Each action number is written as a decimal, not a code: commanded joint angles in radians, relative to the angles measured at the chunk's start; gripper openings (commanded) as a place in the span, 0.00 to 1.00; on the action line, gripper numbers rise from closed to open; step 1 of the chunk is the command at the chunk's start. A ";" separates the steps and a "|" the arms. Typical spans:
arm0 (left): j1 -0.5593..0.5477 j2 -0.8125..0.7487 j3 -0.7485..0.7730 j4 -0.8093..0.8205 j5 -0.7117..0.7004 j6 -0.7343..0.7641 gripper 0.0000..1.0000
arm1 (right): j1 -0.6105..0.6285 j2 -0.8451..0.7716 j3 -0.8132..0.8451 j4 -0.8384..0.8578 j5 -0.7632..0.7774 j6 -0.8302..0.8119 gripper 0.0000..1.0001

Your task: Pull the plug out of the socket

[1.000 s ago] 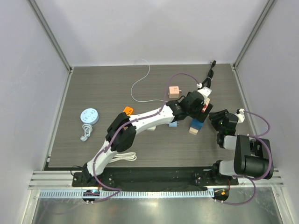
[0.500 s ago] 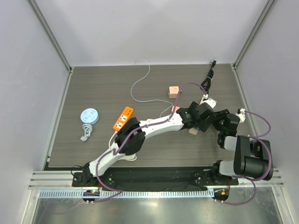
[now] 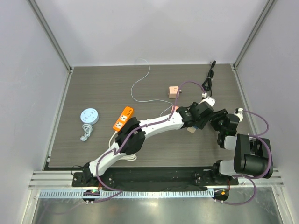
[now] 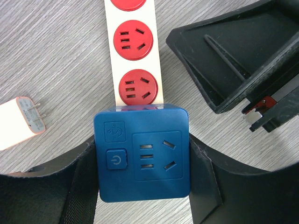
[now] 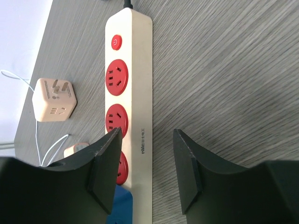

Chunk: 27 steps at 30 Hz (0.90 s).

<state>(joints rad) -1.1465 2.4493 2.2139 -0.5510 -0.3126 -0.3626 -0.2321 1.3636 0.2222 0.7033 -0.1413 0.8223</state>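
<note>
Progress check: the dark blue cube-shaped plug adapter (image 4: 142, 161) is not off yet. It sits plugged into the end of the long beige power strip (image 5: 140, 79), right past the nearest free red outlet (image 4: 138, 87) in the row. The grab part looks done. The left gripper (image 4: 141, 141) has a black finger (image 4: 74, 186) against each side of the cube, so as far as the left wrist view shows it's holding the plug. The actual pull is all that's left.

The right gripper (image 5: 147, 135) hangs over the strip, jaws about half spread, straddling it. One finger is over the red outlets, the other is off the opposite edge with a strip of bare table (image 5: 233, 70) showing between. So it isn't clamping anything, and I can't tell if it's pressing the strip down. My guess is that matters, since an unpinned strip could just lift along with the plug.

Clutter-wise:
- A small white-and-pink charger with two metal prongs (image 4: 18, 122) lies just beside the plug.
- A pale pink cube (image 5: 51, 99) sits near the strip's switch end.
- The strip's black cord (image 3: 209, 74) runs off toward the back.
- An orange power strip (image 3: 123, 118) and a round light-blue socket (image 3: 88, 115) are well apart, so no issue there.

The real squeeze is the two grippers sitting nearly on top of each other.
</note>
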 commanded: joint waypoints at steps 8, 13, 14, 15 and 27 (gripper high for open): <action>0.039 -0.052 -0.011 0.039 0.116 -0.053 0.00 | -0.006 -0.017 0.028 0.048 -0.112 -0.005 0.61; 0.074 -0.090 -0.068 0.100 0.211 -0.110 0.00 | -0.009 0.025 0.029 0.085 -0.141 0.020 0.61; 0.079 -0.099 -0.078 0.111 0.225 -0.117 0.00 | -0.010 0.034 0.029 0.096 -0.149 0.027 0.61; 0.085 -0.111 -0.088 0.121 0.236 -0.127 0.00 | -0.013 0.057 0.029 0.119 -0.165 0.032 0.61; 0.110 -0.150 -0.141 0.200 0.369 -0.203 0.00 | -0.036 0.209 0.022 0.295 -0.257 0.121 0.60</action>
<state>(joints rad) -1.0374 2.3779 2.0762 -0.4374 -0.0280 -0.5278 -0.2604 1.5467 0.2272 0.8940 -0.3626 0.9176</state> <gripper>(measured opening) 0.632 0.603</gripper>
